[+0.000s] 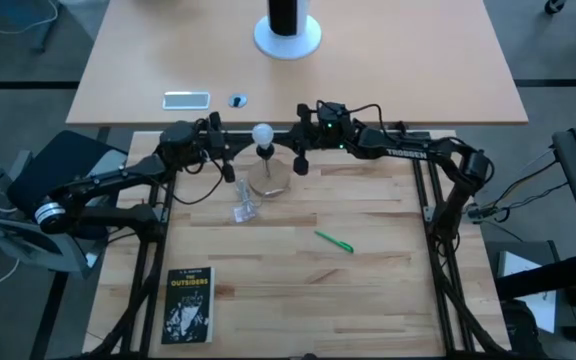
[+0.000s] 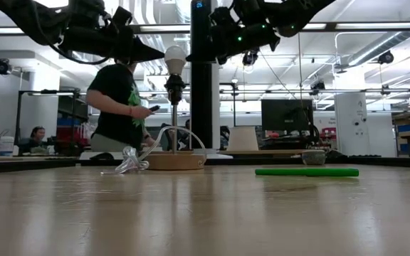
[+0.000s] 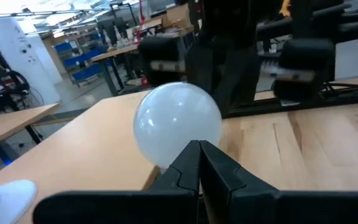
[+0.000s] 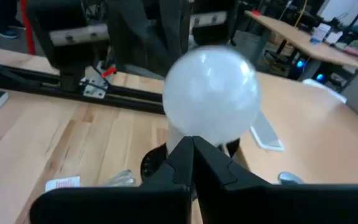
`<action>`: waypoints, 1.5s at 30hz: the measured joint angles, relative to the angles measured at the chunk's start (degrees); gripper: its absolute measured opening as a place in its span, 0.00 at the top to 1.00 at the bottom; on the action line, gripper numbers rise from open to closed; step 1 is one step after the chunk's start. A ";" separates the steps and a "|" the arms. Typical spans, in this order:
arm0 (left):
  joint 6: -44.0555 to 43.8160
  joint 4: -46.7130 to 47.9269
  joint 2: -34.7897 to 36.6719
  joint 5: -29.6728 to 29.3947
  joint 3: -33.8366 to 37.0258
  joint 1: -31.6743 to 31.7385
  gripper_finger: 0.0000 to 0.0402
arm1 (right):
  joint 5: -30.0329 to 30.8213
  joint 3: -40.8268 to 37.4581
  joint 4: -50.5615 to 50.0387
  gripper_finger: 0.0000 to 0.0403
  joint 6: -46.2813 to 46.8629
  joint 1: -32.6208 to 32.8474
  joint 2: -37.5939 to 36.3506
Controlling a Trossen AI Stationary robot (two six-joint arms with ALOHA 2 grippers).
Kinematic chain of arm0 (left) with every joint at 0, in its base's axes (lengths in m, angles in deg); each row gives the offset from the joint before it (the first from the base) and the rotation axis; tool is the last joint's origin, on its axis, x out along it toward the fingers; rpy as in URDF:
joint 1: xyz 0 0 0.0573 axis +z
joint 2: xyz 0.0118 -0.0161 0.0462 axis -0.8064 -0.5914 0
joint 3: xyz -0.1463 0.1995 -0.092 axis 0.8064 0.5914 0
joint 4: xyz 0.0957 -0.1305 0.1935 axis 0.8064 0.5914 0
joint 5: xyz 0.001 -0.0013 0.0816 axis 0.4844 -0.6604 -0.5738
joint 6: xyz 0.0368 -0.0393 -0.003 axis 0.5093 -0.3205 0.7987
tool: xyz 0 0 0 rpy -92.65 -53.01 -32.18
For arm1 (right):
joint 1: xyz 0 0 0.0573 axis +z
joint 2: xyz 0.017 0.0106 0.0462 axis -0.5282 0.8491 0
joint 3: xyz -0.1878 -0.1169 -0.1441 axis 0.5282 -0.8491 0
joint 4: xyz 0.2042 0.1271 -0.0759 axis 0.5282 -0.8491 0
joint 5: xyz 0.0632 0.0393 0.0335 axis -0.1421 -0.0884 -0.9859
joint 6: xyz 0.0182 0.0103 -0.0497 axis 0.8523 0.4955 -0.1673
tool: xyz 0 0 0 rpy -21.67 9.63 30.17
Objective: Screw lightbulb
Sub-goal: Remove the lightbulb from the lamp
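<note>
The white frosted lightbulb [image 1: 262, 133] stands globe up in the socket of a small lamp [image 2: 174, 89] with a round wooden base [image 1: 270, 180] on the table's far middle. My left gripper [image 1: 230, 150] is shut, level, just to the bulb's left; its own view shows the globe [image 3: 178, 124] right behind the fingertips. My right gripper [image 1: 296, 148] is shut, just to the bulb's right, with the globe [image 4: 211, 99] close beyond its tips. In the low view the bulb [image 2: 174, 58] shows between both arms. My left gripper's shut fingertips [image 2: 159, 57] come level from the table's left, up to the globe's left side. I cannot tell whether they touch it. My right gripper appears a little apart from the globe.
A clear plastic wrapper [image 1: 243, 205] lies beside the lamp base. A green pen [image 1: 334, 241] lies in the middle and a black book [image 1: 188, 305] near the front left. On the far desk stand a white-footed black column [image 1: 288, 35] and a flat device [image 1: 186, 99]. A person [image 2: 119, 107] stands behind.
</note>
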 joint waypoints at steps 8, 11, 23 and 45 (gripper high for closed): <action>3.25 -1.05 -0.63 -14.29 0.00 0.15 1.00 | -0.56 0.04 -1.11 1.00 -1.12 0.09 -2.30; 3.87 -3.22 -1.83 -13.18 0.00 0.15 1.00 | -0.65 0.04 -1.02 1.00 -1.17 0.14 -2.28; 2.98 -4.54 -1.93 -0.59 0.00 0.15 1.00 | 1.86 0.07 0.76 1.00 -0.90 -0.42 -1.90; 1.08 -0.90 0.08 -6.50 0.00 0.09 1.00 | 7.97 -0.37 -4.01 1.00 -0.55 -0.74 -2.72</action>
